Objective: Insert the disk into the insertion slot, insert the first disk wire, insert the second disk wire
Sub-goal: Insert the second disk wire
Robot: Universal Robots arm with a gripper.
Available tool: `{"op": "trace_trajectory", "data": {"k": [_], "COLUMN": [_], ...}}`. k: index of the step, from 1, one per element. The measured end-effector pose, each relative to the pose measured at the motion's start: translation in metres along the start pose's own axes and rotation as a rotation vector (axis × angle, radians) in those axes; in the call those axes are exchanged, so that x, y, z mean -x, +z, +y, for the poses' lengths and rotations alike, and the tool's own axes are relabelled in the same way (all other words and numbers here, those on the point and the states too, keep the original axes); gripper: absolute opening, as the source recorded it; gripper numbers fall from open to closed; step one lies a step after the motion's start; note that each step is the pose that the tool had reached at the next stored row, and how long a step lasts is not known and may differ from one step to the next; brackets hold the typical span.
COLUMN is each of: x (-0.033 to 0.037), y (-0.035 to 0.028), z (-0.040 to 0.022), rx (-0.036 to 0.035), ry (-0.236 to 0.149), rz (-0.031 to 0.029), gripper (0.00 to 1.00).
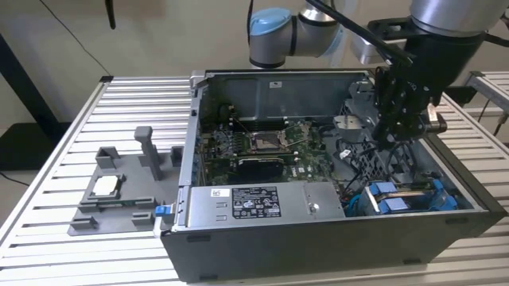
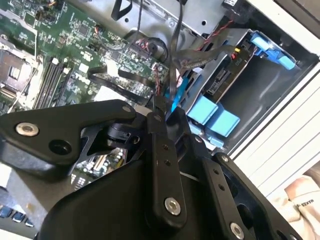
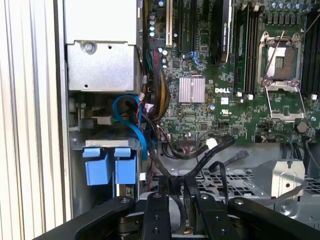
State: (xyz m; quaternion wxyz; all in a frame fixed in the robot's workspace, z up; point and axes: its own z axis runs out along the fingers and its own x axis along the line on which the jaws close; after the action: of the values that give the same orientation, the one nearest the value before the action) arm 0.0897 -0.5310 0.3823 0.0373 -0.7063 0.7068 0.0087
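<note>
The disk (image 1: 407,192) sits down in the insertion slot (image 1: 445,205) at the case's near corner on the exterior view's right, its blue carrier tabs (image 1: 383,198) facing up. Both wrist views show the tabs (image 3: 110,165) (image 2: 215,116). A blue wire (image 3: 131,122) curls beside the slot. My gripper (image 1: 395,140) hangs inside the case, a little behind the slot. Its fingers (image 3: 162,200) appear shut on a thin black disk wire (image 3: 178,200). That wire (image 2: 172,60) runs off from the fingertips (image 2: 158,111) toward the bundle of cables.
The silver power-supply box (image 1: 254,205) lies along the case's front, next to the slot. The motherboard (image 1: 263,149) covers part of the case floor. A grey fixture (image 1: 119,190) stands on the slatted table (image 1: 47,238) at the exterior view's left. Loose black cables (image 3: 210,150) lie near the gripper.
</note>
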Motion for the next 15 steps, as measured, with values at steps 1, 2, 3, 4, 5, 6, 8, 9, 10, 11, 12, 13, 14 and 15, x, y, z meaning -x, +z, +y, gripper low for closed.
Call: {"op": "trace_trajectory", "data": {"k": [1, 2, 3, 4, 5, 6, 8, 9, 10, 11, 12, 13, 14, 15], "x": [0.0009, 0.0019, 0.0026, 0.003, 0.0033, 0.0037, 0.0056, 0.0063, 0.0071, 0.0077, 0.008, 0.008, 0.008, 0.008], "y": [0.0, 0.0001, 0.0002, 0.0002, 0.0003, 0.0004, 0.0009, 0.001, 0.0011, 0.0012, 0.0012, 0.0013, 0.0012, 0.0011], "z": [0.0004, 0.0007, 0.0008, 0.0008, 0.0007, 0.0009, 0.0015, 0.0021, 0.0028, 0.0035, 0.0041, 0.0048, 0.0056, 0.0062], "rx": [-0.0014, -0.0028, -0.004, -0.0049, -0.0054, -0.006, -0.0091, -0.0109, -0.0131, -0.0153, -0.0172, -0.0187, -0.0204, -0.0223], "ry": [-0.003, -0.008, -0.015, -0.022, -0.032, -0.04, -0.051, -0.055, -0.058, -0.061, -0.065, -0.069, -0.073, -0.078], "rz": [0.0062, 0.0121, 0.017, 0.0216, 0.0263, 0.0301, 0.0332, 0.034, 0.0351, 0.0362, 0.0373, 0.0382, 0.0401, 0.0414], "gripper": [0.27, 0.27, 0.27, 0.27, 0.27, 0.27, 0.27, 0.27, 0.27, 0.27, 0.27, 0.27, 0.27, 0.27]}}
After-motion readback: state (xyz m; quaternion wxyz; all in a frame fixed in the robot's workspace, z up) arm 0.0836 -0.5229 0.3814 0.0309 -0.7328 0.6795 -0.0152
